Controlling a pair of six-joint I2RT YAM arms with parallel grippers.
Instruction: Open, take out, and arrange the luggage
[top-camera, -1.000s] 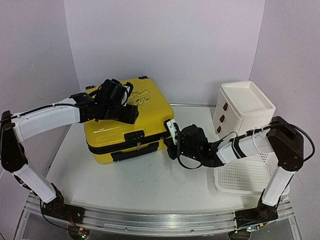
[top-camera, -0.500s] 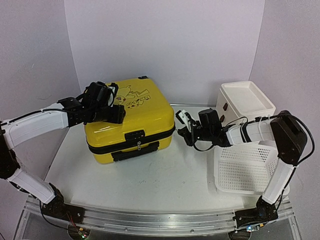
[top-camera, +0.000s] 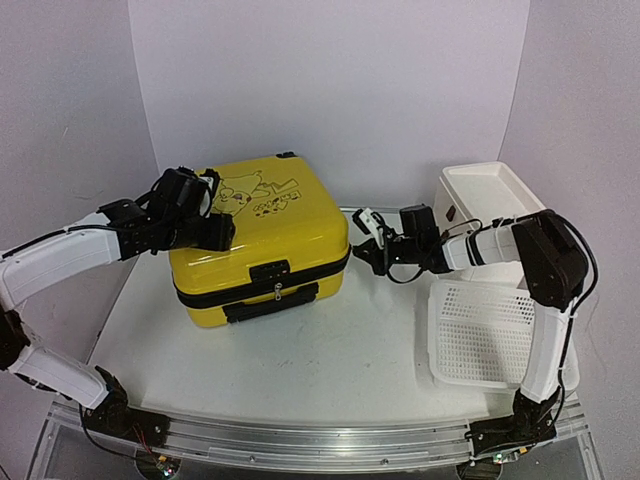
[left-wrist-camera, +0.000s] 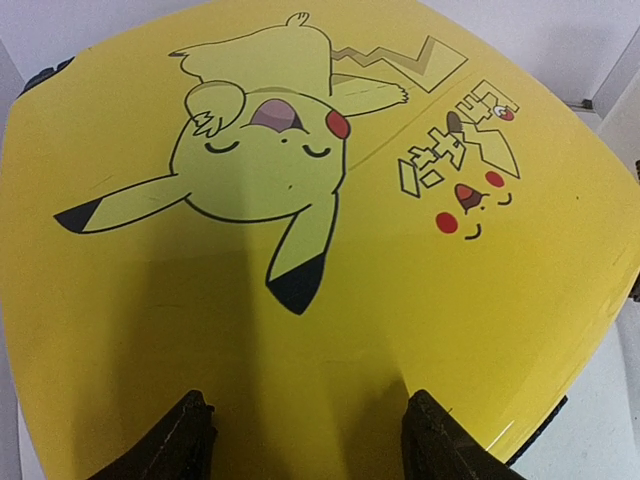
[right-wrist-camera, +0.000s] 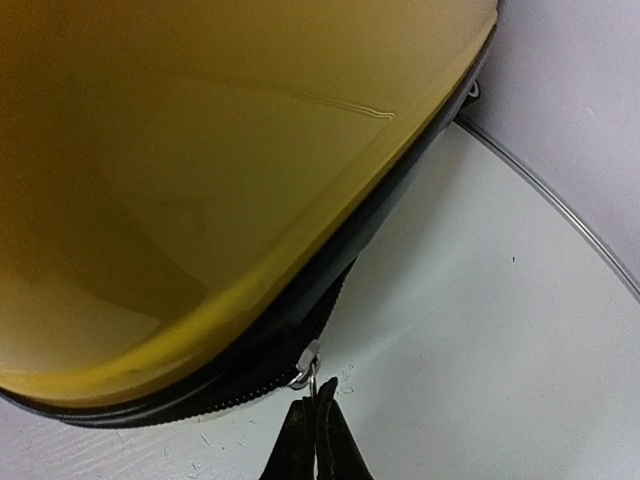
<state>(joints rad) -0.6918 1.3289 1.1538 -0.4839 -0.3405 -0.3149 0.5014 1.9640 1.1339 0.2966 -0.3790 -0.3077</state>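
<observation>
Small bright-yellow hard-shell suitcase (top-camera: 275, 225) lay flat on the white table (top-camera: 300, 350), left of centre, lid closed, Pikachu drawing facing up. We noted the left gripper (left-wrist-camera: 305, 445) over the lid's left part with its jaws spread; we could not tell if it touched the lid. The right gripper (right-wrist-camera: 315, 440) sat at the suitcase's right side, fingers pressed together, tips at the metal zipper pull (right-wrist-camera: 305, 372). A white perforated plastic basket (top-camera: 480, 335) and a white drawer cabinet (top-camera: 490, 195) stood further right.

Left tool (left-wrist-camera: 305, 445), jaws spread, hangs above the yellow luggage (left-wrist-camera: 180, 330) lid near its Pikachu drawing (left-wrist-camera: 262, 160)
</observation>
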